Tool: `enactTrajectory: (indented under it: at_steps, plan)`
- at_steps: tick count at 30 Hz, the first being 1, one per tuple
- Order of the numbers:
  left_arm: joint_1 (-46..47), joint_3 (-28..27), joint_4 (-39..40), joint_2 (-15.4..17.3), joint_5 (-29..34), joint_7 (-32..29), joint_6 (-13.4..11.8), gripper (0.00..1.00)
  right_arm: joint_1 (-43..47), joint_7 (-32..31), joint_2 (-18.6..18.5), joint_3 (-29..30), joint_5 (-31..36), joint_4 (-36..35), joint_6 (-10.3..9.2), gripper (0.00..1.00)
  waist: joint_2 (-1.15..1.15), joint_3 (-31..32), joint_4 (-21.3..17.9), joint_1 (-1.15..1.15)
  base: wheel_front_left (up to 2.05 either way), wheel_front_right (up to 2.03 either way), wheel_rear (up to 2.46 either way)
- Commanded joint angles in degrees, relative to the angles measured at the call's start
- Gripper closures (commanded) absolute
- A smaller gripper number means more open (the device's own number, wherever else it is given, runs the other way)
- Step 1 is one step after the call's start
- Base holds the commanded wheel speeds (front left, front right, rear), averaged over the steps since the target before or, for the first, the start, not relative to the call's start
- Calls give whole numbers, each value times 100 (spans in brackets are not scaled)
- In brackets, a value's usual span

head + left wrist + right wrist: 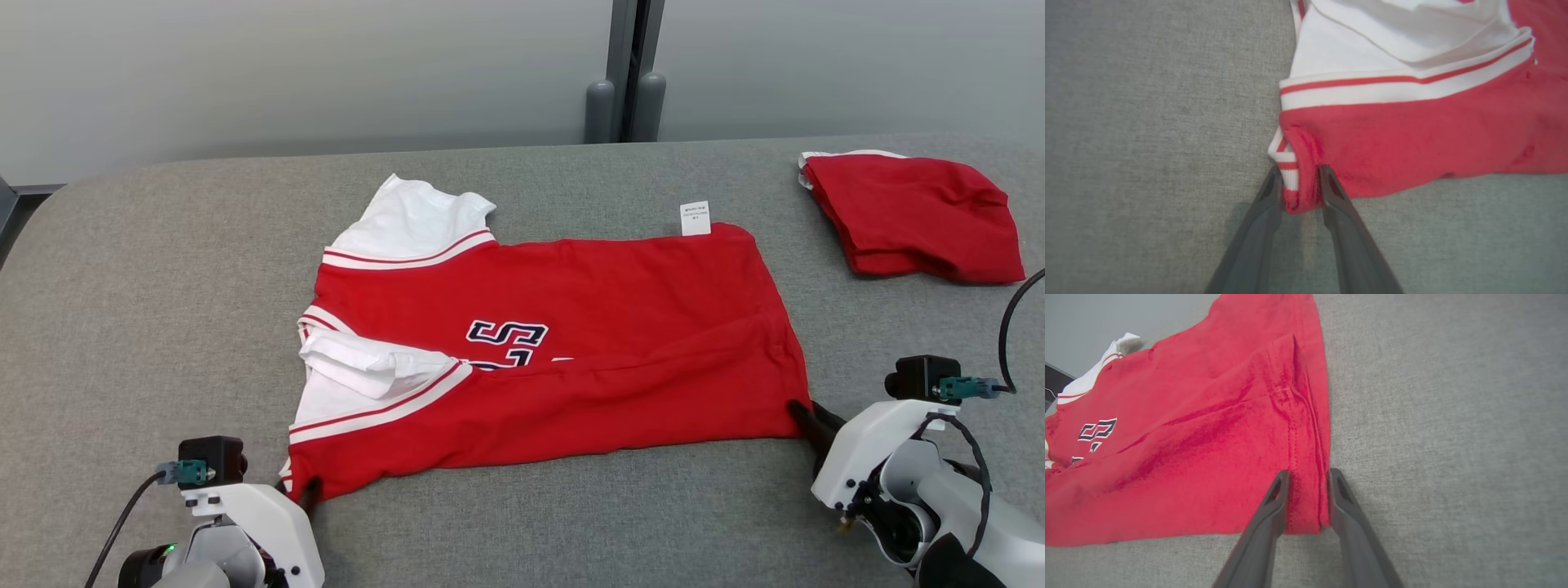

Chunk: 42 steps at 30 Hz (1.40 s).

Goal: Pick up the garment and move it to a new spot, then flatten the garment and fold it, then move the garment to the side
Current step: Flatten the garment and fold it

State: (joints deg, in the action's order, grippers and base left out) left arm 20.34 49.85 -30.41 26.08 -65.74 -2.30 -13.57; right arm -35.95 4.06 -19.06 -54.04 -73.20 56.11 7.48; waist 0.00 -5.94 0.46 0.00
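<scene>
**Left gripper** (pixel 296 488): it sits at the near left corner of the red shirt (pixel 571 359). In the left wrist view its two dark fingers (pixel 1267 196) stand somewhat apart on the grey table (pixel 163 286). A rolled lump of the shirt's red and white-striped corner (pixel 1294 183) fills the gap and touches both fingers. Whether the fingers press hard enough to hold the cloth cannot be told. The corner lies on the table and is not raised.

**Right gripper** (pixel 808 415): it sits at the near right corner of the shirt. In the right wrist view the fingers (pixel 1343 498) stand apart on either side of the stitched hem (pixel 1306 490). The hem runs flat between them and meets both. A firm hold cannot be confirmed here either.

**Shirt**: it is spread on the table between the two grippers and ahead of them, reaching away from the fingertips. A fold runs along its near half, from one gripper towards the other. A white sleeve (pixel 359 367) lies doubled over just ahead of the left gripper. A second white sleeve (pixel 408 216) lies well beyond it, at the far edge. Dark lettering (pixel 506 335) shows near the middle. A white tag (pixel 695 218) sticks out at the far edge.

**Other item**: a folded red cloth (pixel 914 216) lies well ahead of the right gripper, apart from the shirt.
</scene>
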Motion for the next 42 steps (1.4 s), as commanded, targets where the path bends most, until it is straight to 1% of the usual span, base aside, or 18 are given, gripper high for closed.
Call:
enactTrajectory:
  at_steps: [1, 6, 9, 13, 15, 17, 23, 26, 27, 28, 31, 35, 36, 42]
  plan:
    - [-4, 58, -105, -73, -41, -38, 72, 100, 12, 32, 4, -9, 36, -51, 4, 100, 0, 8, 0, 0, 0, 0, 0]
    - [58, 39, -226, -54, -23, 40, 170, 100, 103, 118, -47, 19, 19, -119, 4, 100, 0, 54, 20, 0, 0, 0, 0]
    - [71, 21, -240, -31, -16, 88, 185, 100, 124, 152, -63, 35, 6, -161, 4, 100, 0, 97, 28, 0, 0, 0, 0]
    - [6, -6, -122, 51, -19, 122, 198, 100, 174, 132, -113, 54, -34, -242, 4, 100, 0, 201, 35, 0, 0, 0, 0]
    - [-82, 1, 19, 113, -38, 113, 249, 100, 254, 75, -146, 53, -67, -312, 4, 100, 0, 278, 38, 0, 0, 0, 0]
    - [-212, -2, 167, 214, -69, 84, 260, 100, 344, 3, -234, 37, -97, -423, 4, 100, 0, 367, 41, 0, 0, 0, 0]
    - [-630, 59, 901, 611, -169, -141, 130, 100, 731, -238, -572, -20, -191, -846, 3, 100, 0, 603, 79, 0, 0, 0, 0]
    - [-868, 108, 1408, 888, -232, -329, 1, 100, 934, -372, -764, -25, -235, -1114, 3, 100, 0, 668, 73, 0, 0, 0, 0]
    - [-868, 108, 1408, 888, -232, -329, 1, 100, 934, -372, -764, -25, -235, -1114, 3, 100, 0, 668, 73, 0, 0, 0, 0]
    - [-958, 117, 1608, 984, -257, -384, -56, 100, 1009, -425, -831, -20, -259, -1226, 3, 100, 0, 679, 70, 0, 0, 0, 0]
    - [-1204, 135, 2137, 1283, -309, -530, -250, 100, 1264, -595, -1062, 9, -335, -1584, 3, 100, 0, 703, 75, 0, 0, 0, 0]
    - [-1447, 108, 2742, 1596, -361, -621, -524, 100, 1644, -729, -1435, 113, -417, -2052, 2, 100, 0, 726, 85, 0, 0, 0, 0]
    - [-1557, 96, 2968, 1716, -395, -661, -650, 100, 1831, -783, -1597, 170, -433, -2292, 2, 100, 0, 737, 75, 0, 0, 0, 0]
    - [-1854, 62, 3434, 2029, -468, -742, -983, 100, 2401, -1048, -2078, 397, -454, -2885, 2, 100, 0, 734, -1, 0, 0, 0, 0]
